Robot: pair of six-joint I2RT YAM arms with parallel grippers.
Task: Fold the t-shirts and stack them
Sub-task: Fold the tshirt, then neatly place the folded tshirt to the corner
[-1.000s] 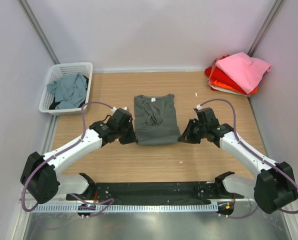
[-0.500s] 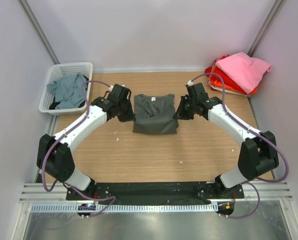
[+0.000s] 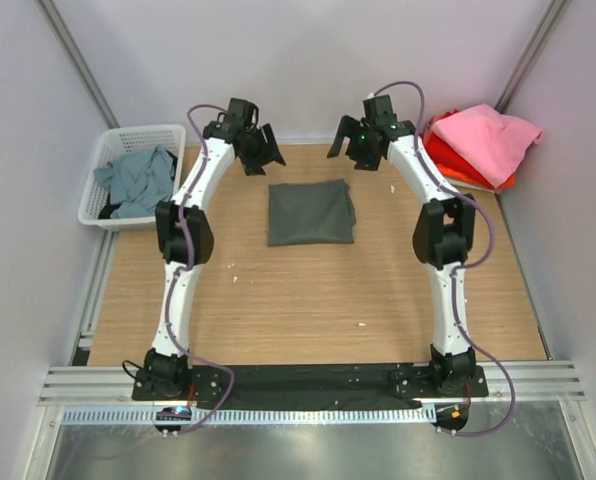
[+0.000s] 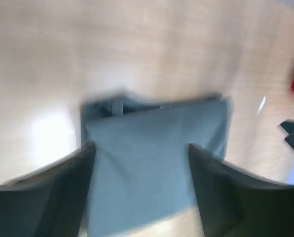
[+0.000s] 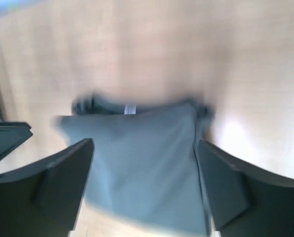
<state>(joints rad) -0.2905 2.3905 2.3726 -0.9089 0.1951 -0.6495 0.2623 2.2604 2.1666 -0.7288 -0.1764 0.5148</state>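
Lying folded at the bench (image 3: 278,300) centre was the charcoal t-shirt (image 3: 311,212). Beyond it hung the left gripper (image 3: 262,160) at eleven o'clock and the right gripper (image 3: 348,152) at one, both spread wide, holding nothing. The pink-topped stack (image 3: 483,140) sat at two o'clock, a teal-grey t-shirt (image 3: 138,180) in the basket (image 3: 140,130) at ten.

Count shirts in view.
5: grey shirt folded mid-table; teal shirt in basket; pink shirt atop red shirt and orange shirt, far right. More may hide in basket or stack.
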